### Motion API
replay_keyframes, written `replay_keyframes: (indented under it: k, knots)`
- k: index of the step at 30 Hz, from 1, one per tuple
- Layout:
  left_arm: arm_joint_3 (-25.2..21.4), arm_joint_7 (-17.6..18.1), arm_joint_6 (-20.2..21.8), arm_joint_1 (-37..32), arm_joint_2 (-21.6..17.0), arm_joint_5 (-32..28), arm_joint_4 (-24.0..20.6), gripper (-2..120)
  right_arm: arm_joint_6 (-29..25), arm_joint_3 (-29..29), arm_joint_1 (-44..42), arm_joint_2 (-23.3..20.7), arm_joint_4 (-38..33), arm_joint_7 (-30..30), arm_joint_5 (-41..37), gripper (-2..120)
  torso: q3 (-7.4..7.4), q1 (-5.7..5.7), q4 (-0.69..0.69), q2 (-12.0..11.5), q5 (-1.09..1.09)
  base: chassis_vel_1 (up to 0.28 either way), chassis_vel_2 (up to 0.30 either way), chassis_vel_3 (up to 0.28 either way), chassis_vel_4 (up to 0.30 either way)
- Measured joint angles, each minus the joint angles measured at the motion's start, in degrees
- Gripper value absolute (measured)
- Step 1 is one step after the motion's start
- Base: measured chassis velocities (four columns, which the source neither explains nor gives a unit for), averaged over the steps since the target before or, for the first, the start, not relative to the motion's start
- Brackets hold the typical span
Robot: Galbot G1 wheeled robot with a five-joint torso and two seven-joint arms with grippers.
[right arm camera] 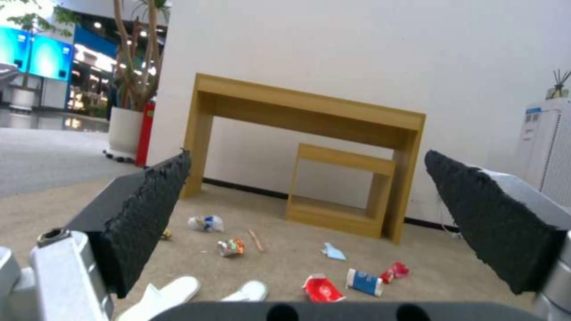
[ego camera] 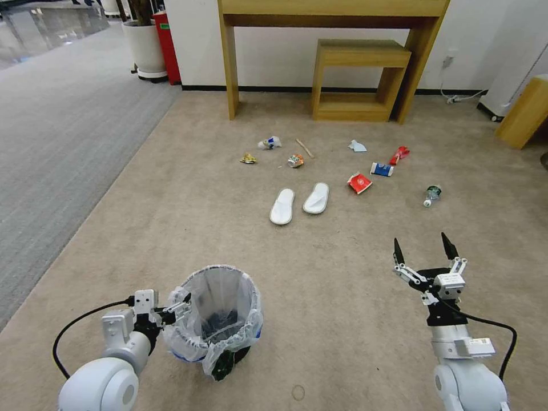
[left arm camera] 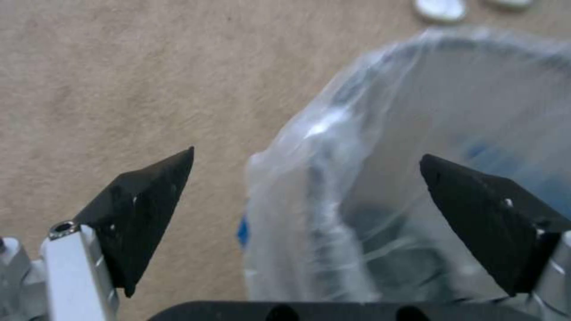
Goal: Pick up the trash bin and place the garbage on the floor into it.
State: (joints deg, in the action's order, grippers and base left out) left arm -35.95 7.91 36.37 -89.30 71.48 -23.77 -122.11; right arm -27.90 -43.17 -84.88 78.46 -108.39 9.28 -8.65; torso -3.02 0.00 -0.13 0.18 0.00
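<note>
The left gripper [ego camera: 178, 309] is sitting right at the rim of the trash bin [ego camera: 220, 319], jaws spread wide. In the left wrist view the gripper [left arm camera: 306, 162] is straddling the bagged rim, one fingertip [left arm camera: 156, 187] outside over the carpet, the other [left arm camera: 470, 196] over the inside of the bag. The fingers are not pressing on the plastic, so nothing is gripped. The right gripper [ego camera: 425, 248] is hovering over bare floor [ego camera: 342, 297] on the robot's right, jaws wide apart too, holding nothing and touching nothing.

The bin is standing upright on the beige carpet close in front of the robot, to its left, with the white bag [left arm camera: 381, 178] folded over the edge. Something dark is lying at the bottom; I cannot tell what.

Farther ahead the litter is lying scattered: two white slippers [ego camera: 299, 202] side by side, a red packet [ego camera: 359, 182], a blue-white cup [ego camera: 381, 169], another red wrapper [ego camera: 399, 154], a plastic bottle [ego camera: 431, 195], a pale blue tissue [ego camera: 357, 146], a wooden stick [ego camera: 304, 148] and some crumpled wrappers [ego camera: 295, 160]. Beyond them a wooden desk [ego camera: 334, 11] with a low shelf unit [ego camera: 359, 54] under it is standing against the white wall. Grey carpet [ego camera: 63, 125] is running along the left.
</note>
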Motion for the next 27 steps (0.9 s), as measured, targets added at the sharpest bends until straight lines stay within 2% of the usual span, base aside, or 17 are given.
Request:
replay_keyframes:
  k: [3, 10, 13, 16, 20, 23, 27]
  knots:
    - [1.76, -0.36, -0.02, 0.54, -1.58, 2.97, 2.73, 100, 0.17, 0.11, 0.19, 0.11, 0.05, 0.02, 0.25, 100, 0.00, 0.00, 0.00, 0.00, -0.01, 0.000, 0.000, 0.000, 0.000]
    - [2.04, 0.21, 0.07, 1.78, -1.84, 1.89, 3.79, 100, 0.18, 0.24, 0.27, 0.30, 0.69, 0.03, 0.75, 100, 0.00, 0.00, 0.00, 0.00, 0.00, 0.000, 0.000, 0.000, 0.000]
    - [2.17, 1.31, 0.37, 2.24, -1.76, 1.28, 4.03, 100, 0.18, 0.36, 0.38, 0.39, 0.74, 0.05, 0.90, 100, 0.00, 0.00, 0.00, 0.00, 0.00, 0.000, 0.000, 0.000, 0.000]
    - [2.57, 4.49, 1.68, 2.70, -1.54, -0.99, 4.07, 100, 0.19, 0.45, 0.55, 0.50, 0.75, 0.07, 1.04, 100, 0.00, 0.00, 0.00, 0.00, 0.00, 0.000, 0.000, 0.000, 0.000]
    - [3.12, 7.05, 3.16, 2.76, -1.30, -2.90, 3.61, 100, 0.20, 0.45, 0.66, 0.52, 0.79, 0.08, 1.09, 100, 0.00, 0.00, 0.00, 0.00, 0.00, 0.000, 0.000, 0.000, 0.000]
    - [3.38, 7.65, 3.74, 2.74, -1.17, -3.28, 3.39, 100, 0.21, 0.42, 0.66, 0.53, 0.83, 0.09, 1.10, 100, 0.00, 0.00, 0.00, 0.00, 0.00, 0.000, 0.000, 0.000, 0.000]
    - [3.59, 7.92, 4.17, 2.74, -1.07, -3.42, 3.18, 94, 0.20, 0.39, 0.66, 0.54, 0.84, 0.09, 1.10, 100, 0.00, 0.00, 0.00, 0.00, 0.00, 0.000, 0.000, 0.000, 0.000]
